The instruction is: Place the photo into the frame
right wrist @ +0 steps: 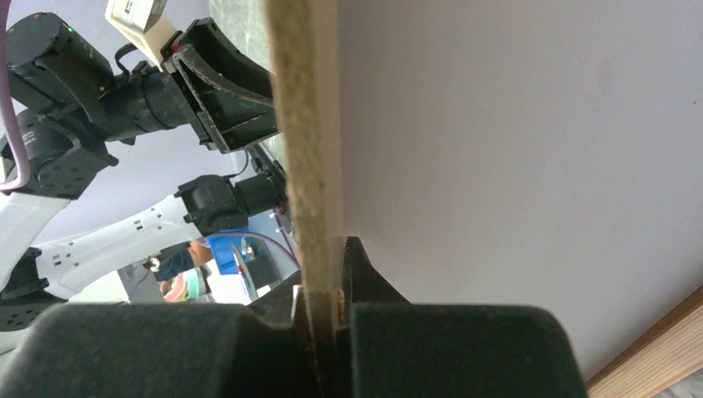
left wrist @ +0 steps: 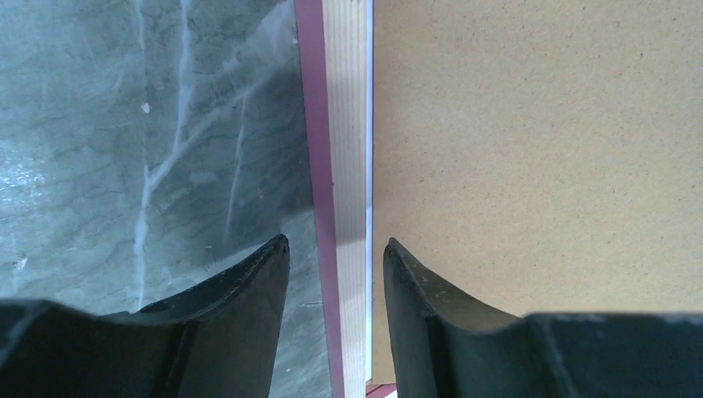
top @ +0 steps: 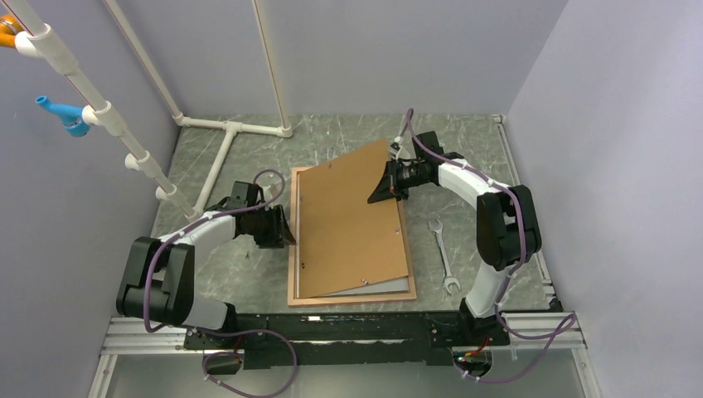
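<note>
Astride the left rail of the frame (left wrist: 344,124), the left gripper (left wrist: 336,255) stands parted; farther right, the right gripper (right wrist: 319,278) clamps the tilted backing board (top: 348,220).

A grey-green table (top: 240,278), veined in white like marble, is seen with a frame (top: 348,299) of pinkish light wood, its rim shown close up as pale, finely ribbed wood edged in maroon. A plain tan board (top: 348,224), faintly speckled, and a silver wrench (top: 443,253) are also pictured. The arms (top: 464,178) are finished in white and black and hung with purple cables (top: 270,172), against lilac walls (top: 613,124) and white pipes (top: 217,162).
</note>
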{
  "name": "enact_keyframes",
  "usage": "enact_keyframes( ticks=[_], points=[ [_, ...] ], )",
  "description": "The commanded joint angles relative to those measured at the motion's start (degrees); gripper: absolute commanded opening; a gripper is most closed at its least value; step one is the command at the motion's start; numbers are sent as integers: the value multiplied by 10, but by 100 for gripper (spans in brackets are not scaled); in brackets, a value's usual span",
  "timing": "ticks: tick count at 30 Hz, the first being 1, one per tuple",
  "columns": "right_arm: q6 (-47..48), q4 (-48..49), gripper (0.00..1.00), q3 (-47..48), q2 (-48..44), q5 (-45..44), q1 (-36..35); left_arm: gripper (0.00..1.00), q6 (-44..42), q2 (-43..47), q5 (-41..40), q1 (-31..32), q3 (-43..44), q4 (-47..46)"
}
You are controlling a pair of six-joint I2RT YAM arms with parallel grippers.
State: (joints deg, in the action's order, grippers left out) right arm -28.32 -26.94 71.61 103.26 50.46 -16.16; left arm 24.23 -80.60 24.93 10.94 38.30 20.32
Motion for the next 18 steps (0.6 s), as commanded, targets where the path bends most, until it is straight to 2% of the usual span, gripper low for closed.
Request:
enact_keyframes(
  ticks=[1,7,14,18],
  points=[
    [16,51,0,-9,8,-27,1,50,-5,-4,-5,8,5,-22],
    [-6,90,0,-39,26,-22,-10,50,-4,-3,-1,13,15,-21],
    [-5,82,0,-42,47,-47,-24,52,-1,1,3,14,16,-22],
    [1,66,6,-41,49,-62,-25,54,-2,5,2,14,17,-18]
  ],
)
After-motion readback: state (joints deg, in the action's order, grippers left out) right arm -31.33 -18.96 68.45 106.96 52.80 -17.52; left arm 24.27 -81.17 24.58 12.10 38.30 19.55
